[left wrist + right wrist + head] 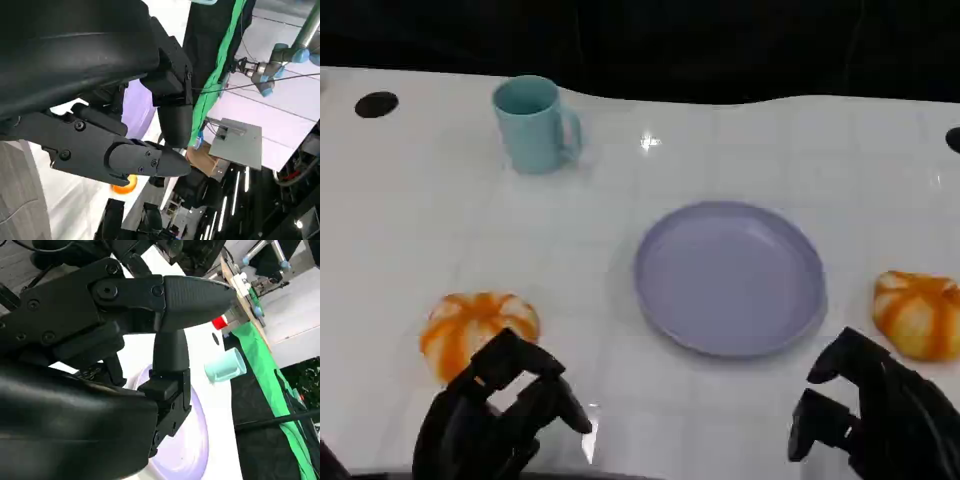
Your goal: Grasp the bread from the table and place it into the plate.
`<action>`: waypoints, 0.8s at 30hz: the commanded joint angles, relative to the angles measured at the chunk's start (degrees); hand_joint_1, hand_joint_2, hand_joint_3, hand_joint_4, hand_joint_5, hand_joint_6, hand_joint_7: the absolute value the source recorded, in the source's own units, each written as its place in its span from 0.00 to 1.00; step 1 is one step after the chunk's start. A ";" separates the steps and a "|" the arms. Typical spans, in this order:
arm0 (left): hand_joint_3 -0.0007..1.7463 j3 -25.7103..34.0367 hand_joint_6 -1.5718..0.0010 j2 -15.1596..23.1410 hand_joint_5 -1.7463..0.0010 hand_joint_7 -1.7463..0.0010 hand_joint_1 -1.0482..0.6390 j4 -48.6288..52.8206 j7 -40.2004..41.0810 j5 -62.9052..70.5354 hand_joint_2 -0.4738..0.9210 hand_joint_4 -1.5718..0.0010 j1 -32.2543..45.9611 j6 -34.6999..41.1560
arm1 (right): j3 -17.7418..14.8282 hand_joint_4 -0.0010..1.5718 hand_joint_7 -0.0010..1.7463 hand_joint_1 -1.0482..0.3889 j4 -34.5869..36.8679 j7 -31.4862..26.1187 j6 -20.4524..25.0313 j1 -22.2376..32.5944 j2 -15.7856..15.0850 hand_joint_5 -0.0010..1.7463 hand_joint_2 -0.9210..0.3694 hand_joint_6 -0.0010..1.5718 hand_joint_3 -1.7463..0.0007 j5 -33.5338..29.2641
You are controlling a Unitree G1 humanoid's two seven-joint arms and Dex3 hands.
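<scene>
Left hand: my left hand (pixel 495 415) hangs low at the near edge of the table, fingers apart and a little curled, with nothing in them. I judge it waits here before the reach.
Right hand: my right hand (pixel 875 415) is at the near edge too, fingers loosely spread, and it holds nothing.
Bread by left hand: one orange and white bread (pixel 478 330) lies just beyond my left hand. In the head view a bent finger's knuckle overlaps its near edge, but I cannot tell if the two touch. I think this one is the easier to grasp.
Second bread: the other bread (pixel 918 313) lies beyond my right hand and a little to its outer side, near but apart from the fingers.
Plate: the lilac plate (pixel 665 310) is between the two hands and farther out, with nothing in it yet. I judge it is put in the middle so either hand can reach it.
Cup: a light blue cup (pixel 534 124) stands upright far beyond my left hand, well apart from the bread and plate.
</scene>
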 commanded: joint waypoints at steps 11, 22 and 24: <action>0.14 0.48 0.65 0.49 0.02 0.22 0.31 0.33 -0.74 0.06 1.00 0.59 -0.28 -0.87 | -0.35 0.47 1.00 0.36 -0.12 0.51 -0.56 -0.28 -0.43 1.00 0.00 0.29 0.71 0.52; 0.14 0.47 0.63 0.82 0.05 0.28 0.31 -0.36 -0.15 0.81 1.00 0.61 -0.11 -1.27 | 0.17 0.46 1.00 0.36 -0.75 -0.24 -0.69 -0.05 -0.31 1.00 0.00 0.28 0.71 -0.47; 0.15 0.41 0.63 0.93 0.08 0.32 0.31 -0.20 -0.29 1.61 1.00 0.62 -0.14 -2.61 | 0.24 0.46 1.00 0.36 -0.82 -0.36 -0.71 0.02 -0.25 1.00 0.00 0.28 0.70 -0.52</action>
